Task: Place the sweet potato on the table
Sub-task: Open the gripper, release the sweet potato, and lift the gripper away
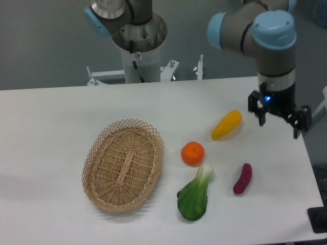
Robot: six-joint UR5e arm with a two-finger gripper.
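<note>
The sweet potato, a small dark magenta tuber, lies flat on the white table near its right front part. My gripper hangs well above and to the right of it, fingers spread open with nothing between them. Nothing touches the tuber.
An oval wicker basket sits left of centre. A round orange fruit, a green leafy vegetable and a yellow elongated vegetable lie between the basket and the sweet potato. The robot base stands at the back. The table's right edge is close to the gripper.
</note>
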